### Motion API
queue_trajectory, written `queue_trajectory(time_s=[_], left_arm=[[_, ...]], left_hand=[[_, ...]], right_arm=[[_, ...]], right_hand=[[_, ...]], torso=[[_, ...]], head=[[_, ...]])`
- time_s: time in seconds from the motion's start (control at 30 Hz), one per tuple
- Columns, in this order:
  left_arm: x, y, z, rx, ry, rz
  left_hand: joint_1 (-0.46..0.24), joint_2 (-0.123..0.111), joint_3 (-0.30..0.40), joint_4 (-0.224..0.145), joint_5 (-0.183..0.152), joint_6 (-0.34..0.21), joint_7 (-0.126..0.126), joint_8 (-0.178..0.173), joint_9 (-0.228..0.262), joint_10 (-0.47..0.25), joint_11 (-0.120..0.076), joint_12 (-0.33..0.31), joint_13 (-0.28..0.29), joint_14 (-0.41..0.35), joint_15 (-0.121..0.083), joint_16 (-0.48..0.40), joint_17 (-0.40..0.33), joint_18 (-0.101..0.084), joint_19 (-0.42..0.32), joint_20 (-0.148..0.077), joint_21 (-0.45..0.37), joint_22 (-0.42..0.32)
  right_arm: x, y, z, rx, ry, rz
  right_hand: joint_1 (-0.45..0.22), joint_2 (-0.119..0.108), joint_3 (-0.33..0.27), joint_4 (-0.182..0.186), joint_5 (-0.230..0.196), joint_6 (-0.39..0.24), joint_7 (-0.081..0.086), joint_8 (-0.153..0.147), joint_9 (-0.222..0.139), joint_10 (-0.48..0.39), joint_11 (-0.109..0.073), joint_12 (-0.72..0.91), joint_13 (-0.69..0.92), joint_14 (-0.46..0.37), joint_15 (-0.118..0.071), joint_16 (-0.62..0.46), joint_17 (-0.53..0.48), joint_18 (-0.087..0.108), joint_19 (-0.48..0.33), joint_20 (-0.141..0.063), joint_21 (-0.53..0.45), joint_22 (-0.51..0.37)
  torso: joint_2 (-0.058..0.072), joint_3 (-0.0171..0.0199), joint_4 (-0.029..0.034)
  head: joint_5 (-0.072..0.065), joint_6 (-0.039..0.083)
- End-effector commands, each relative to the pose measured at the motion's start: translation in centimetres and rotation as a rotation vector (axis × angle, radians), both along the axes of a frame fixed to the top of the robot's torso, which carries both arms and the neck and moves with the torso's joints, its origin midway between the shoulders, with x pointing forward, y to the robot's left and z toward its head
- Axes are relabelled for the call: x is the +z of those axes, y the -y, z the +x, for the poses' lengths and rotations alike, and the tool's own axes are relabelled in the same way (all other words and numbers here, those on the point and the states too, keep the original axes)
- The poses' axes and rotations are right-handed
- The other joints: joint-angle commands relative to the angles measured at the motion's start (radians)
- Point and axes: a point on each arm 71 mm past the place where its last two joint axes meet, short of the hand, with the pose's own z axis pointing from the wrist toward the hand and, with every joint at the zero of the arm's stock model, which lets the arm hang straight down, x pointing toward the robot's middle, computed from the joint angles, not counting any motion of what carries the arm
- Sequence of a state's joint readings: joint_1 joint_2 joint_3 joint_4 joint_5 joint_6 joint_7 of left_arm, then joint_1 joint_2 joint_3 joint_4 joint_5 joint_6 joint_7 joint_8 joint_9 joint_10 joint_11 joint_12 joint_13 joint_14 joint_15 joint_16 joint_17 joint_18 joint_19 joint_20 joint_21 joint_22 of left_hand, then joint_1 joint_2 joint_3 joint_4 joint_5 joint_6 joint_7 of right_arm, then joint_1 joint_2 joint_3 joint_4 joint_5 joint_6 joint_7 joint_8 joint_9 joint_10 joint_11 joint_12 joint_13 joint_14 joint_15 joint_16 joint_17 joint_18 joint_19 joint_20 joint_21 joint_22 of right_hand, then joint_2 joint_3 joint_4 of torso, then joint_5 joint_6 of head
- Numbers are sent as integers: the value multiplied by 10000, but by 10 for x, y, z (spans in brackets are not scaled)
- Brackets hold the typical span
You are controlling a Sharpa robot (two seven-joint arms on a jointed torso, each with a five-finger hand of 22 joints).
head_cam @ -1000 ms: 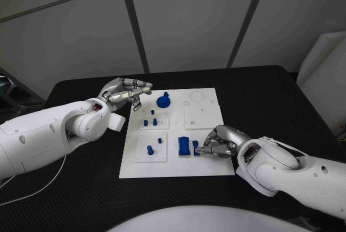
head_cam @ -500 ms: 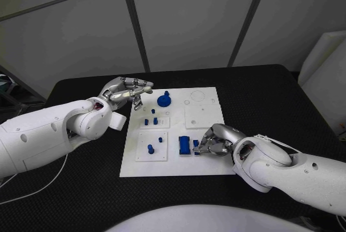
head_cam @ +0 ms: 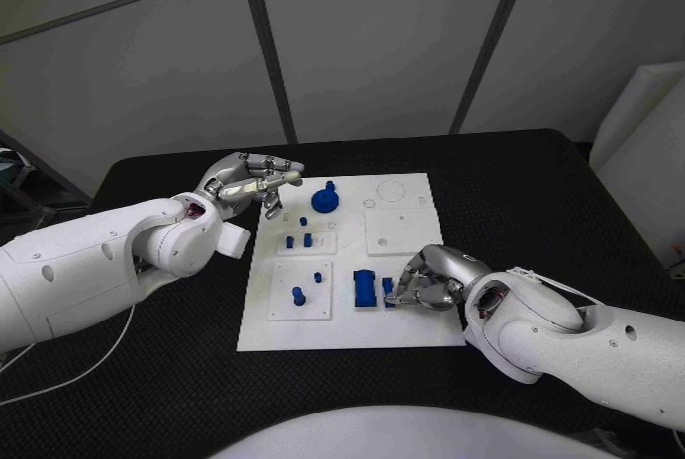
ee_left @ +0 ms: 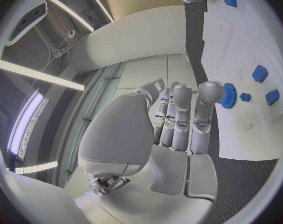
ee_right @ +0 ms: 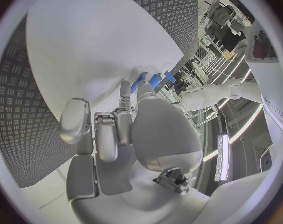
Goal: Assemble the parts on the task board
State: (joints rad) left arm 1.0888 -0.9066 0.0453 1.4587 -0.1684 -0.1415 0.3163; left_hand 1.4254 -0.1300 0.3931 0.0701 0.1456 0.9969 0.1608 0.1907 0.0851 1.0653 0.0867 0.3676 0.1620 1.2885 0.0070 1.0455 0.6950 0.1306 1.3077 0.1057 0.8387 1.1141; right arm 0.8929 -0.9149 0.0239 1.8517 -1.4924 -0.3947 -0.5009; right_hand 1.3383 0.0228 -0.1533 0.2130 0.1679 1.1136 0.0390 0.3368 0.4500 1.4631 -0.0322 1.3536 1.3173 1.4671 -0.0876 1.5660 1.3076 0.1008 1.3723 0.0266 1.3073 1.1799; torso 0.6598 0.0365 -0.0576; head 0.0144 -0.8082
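Blue part [head_cam: 387,290] touching right hand's [head_cam: 433,279] fingers [head_cam: 404,294].

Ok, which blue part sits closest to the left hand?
The round gear-like part at the board's far edge, just off the left hand; most other blue parts lie nearer the robot.

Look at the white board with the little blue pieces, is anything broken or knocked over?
Nothing stands out. The white task board lies flat and square on the black table, the small blue parts sit on it, and nothing looks cracked or spilled.
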Motion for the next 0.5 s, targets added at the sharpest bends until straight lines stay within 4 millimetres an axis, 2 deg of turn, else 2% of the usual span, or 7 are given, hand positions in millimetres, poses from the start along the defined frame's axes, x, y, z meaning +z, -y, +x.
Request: queue_trajectory(time_s=[0.03, 0.1, 0.27, 0.33, 0.37, 0.4, 0.5], left_arm=[[1, 1, 0, -77, 11, -87], [0, 1, 1, -67, 16, -87], [-1, 0, 1, -41, 90, -131], [-2, 0, 2, -76, 134, -235], [-2, -1, 2, -71, 154, -309], [-3, -2, 2, -48, 166, -392], [-4, -5, 4, 173, 180, -609]], left_hand=[[-4, 100, -25, -19, 36, -30, 2, 44, -13, -69, 11, 33, 12, -61, 4, 6, -9, 107, 12, -10, -61, -17], [-4, 100, -25, -19, 36, -30, 2, 44, -13, -69, 11, 33, 12, -61, 4, 6, -9, 107, 12, -10, -61, -17], [-44, 88, -53, 0, 29, -32, 5, 50, -14, -73, 17, 41, 13, -120, 11, -65, -136, 131, -45, -6, -203, -102], [-262, -21, -223, 115, 32, -50, -4, 60, -20, -112, 19, 46, 12, -411, 54, -376, -606, 204, -283, 19, -697, -394], [-363, -76, -335, 177, 42, -69, -8, 67, -25, -136, 22, 54, 13, -716, 71, -694, -1049, 291, -557, 36, -1238, -713], [-420, -109, -423, 219, 46, -85, -9, 73, -30, -153, 28, 65, 15, -906, 83, -841, -1212, 371, -818, 52, -1741, -1011], [-460, -139, -642, 292, 56, -121, -10, 100, -41, -189, 54, 106, 25, -1232, 106, -1051, -1409, 517, -1380, 96, -2775, -1634]], right_arm=[[6, -3, -1, 251, 375, 812], [8, -3, -1, 331, 463, 1227], [10, -1, 1, 1017, 738, 2398], [9, 4, 7, 1120, 746, 2893], [9, 8, 11, 1097, 682, 3184], [9, 12, 16, 1025, 561, 3494], [9, 26, 36, 553, -92, 4610]], right_hand=[[-339, -99, -192, 159, 111, -107, 58, -9, -2, -11, 61, -239, 934, 996, 15, -59, 2449, -142, -116, -13, -136, -152], [-417, -147, -302, 241, 216, -268, 125, -96, -34, -156, 114, -511, 763, 960, 52, -149, 2297, -93, -256, 13, -318, -395], [-326, -201, -504, 342, 472, -1040, 454, -595, -235, -666, 389, -1358, 234, 859, 272, -406, 1893, 32, -664, 182, -853, -1076], [-198, -184, -555, 346, 487, -1312, 595, -830, -338, -1021, 515, -1962, -157, 752, 380, -675, 1497, 129, -965, 286, -1262, -1587], [-110, -178, -573, 326, 503, -1445, 657, -947, -394, -1180, 570, -2230, -335, 696, 425, -819, 1296, 183, -1123, 335, -1485, -1858], [-3, -155, -588, 299, 523, -1538, 715, -1054, -452, -1417, 623, -2636, -607, 616, 473, -1027, 1018, 258, -1345, 388, -1802, -2240], [631, 104, -472, 109, 616, -1603, 814, -1269, -599, -3151, 694, -5813, -2780, -32, 558, -2671, -965, 764, -2906, 505, -4073, -4917]], torso=[[-9, -6, 3], [-17, -9, 3], [-78, -16, -17], [-150, -26, -34], [-184, -35, -42], [-213, -43, -48], [-332, -82, -84]], head=[[-13, 69], [-18, 93], [-20, 190], [-33, 268], [-37, 305], [-39, 326], [-23, 509]])
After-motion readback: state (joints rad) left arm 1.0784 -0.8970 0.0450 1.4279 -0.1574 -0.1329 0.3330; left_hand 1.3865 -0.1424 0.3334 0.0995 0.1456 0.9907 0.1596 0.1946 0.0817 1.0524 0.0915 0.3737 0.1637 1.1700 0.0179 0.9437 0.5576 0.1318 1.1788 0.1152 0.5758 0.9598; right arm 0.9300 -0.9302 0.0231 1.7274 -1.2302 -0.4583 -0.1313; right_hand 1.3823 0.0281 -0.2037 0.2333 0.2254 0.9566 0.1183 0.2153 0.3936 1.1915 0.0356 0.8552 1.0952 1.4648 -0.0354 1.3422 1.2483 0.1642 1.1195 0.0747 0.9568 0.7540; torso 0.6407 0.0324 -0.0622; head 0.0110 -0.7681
